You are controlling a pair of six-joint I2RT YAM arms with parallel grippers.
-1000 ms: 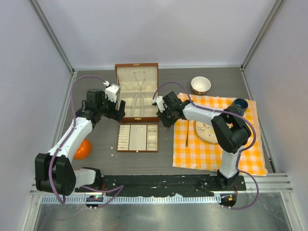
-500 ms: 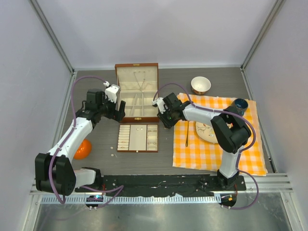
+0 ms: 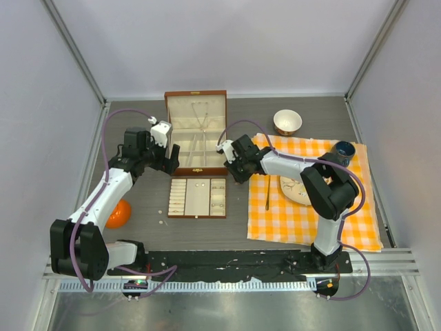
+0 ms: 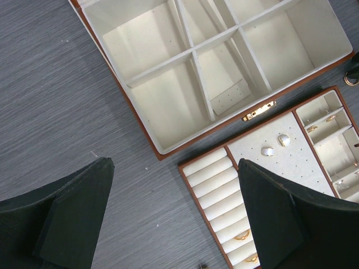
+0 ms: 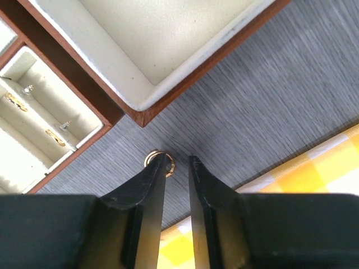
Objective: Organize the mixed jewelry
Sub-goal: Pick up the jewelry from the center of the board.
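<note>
A small gold ring [image 5: 171, 168] lies on the grey table just off the corner of the open brown jewelry box [image 5: 147, 115]. My right gripper [image 5: 178, 159] hovers low over it, its jaws a narrow gap apart with nothing between them. Its left fingertip [image 5: 159, 163] covers part of the ring. My left gripper [image 4: 175, 165] hangs wide open above the table by the front left corner of the box [image 4: 193, 53]. The tray holds gold rings [image 4: 242, 235] and two pale studs [image 4: 267, 151]. A thin chain [image 3: 200, 110] hangs in the box lid. Tiny bits [image 3: 160, 211] lie left of the tray [image 3: 198, 215].
An orange ball [image 3: 118, 212] sits by the left arm. To the right lies a yellow checked cloth [image 3: 310, 214] with a plate [image 3: 296, 187], a fork [image 3: 268, 193] and a dark blue cup [image 3: 344, 149]. A small bowl [image 3: 287, 122] stands behind it.
My right gripper has moved slightly down, and its jaws have narrowed. The left arm has stayed still.
</note>
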